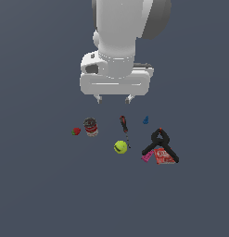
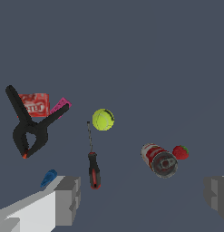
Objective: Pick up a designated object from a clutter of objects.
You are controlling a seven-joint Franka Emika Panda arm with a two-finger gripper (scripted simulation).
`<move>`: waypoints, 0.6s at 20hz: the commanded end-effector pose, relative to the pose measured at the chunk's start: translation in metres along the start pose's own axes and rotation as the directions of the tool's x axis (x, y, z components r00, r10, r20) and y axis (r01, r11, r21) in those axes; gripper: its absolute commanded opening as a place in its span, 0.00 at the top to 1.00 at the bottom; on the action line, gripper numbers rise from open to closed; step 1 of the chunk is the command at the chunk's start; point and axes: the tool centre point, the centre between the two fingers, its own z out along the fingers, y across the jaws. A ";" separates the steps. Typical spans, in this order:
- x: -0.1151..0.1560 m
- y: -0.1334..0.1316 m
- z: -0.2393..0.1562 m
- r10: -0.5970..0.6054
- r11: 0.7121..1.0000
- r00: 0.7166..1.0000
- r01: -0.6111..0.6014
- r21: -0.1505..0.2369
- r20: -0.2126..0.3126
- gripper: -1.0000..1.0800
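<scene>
Above the dark grey floor, the white arm hangs wrist-down, its gripper pointing straight at the surface and clear of every object. Fingers spread wide apart, nothing between them; only their short tips show below the wide palm block in the exterior view.

Clutter, largest first:
- Black clamp, lying flat, legs splayed toward the camera in the exterior view, resting over the red box and the pink piece.
- Red-labelled can, upright, toward the exterior view's left.
- Screwdriver, lying flat near the middle of the group, between can and clamp. Red-and-black handle toward the arm, thin shaft pointing away; shaft tip ends just beside the tennis ball. In the wrist view the handle sits close to one finger, not touching.
- Strawberry, just beside the can on its outer side.
- Small blue piece, apart from the clamp's head.
</scene>
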 end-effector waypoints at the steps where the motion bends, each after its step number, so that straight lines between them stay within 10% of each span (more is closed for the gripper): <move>1: 0.000 0.000 0.000 0.000 1.000 1.000 0.000 0.000 0.000 0.04; 12: 0.005 0.020 -0.013 0.007 1.000 1.000 -0.007 -0.001 -0.018 0.04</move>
